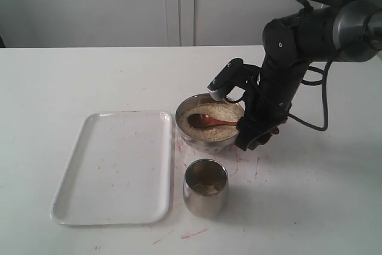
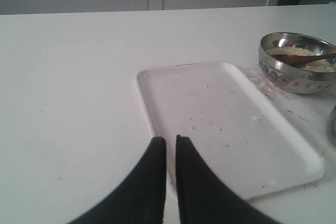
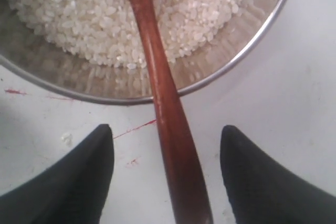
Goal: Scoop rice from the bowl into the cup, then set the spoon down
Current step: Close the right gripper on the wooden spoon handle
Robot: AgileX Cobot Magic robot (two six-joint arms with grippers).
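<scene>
The steel bowl (image 1: 192,136) stands mid-table, holding off-white rice (image 1: 216,115). The wooden spoon (image 1: 210,122) lies in it, its scoop on the rice and its handle (image 3: 168,108) reaching over the rim toward my right gripper (image 3: 167,142). That gripper is open, one finger on each side of the handle with a gap on both sides. The steel cup (image 1: 205,187) stands in front of the bowl with a little rice at its bottom. My left gripper (image 2: 170,144) is shut on nothing, short of the tray.
A white rectangular tray (image 1: 113,165) lies left of the bowl and cup. Red marks (image 1: 194,232) speckle the table around them. The right arm (image 1: 286,70) rises over the bowl's right side. A white wall (image 1: 179,4) runs behind the table.
</scene>
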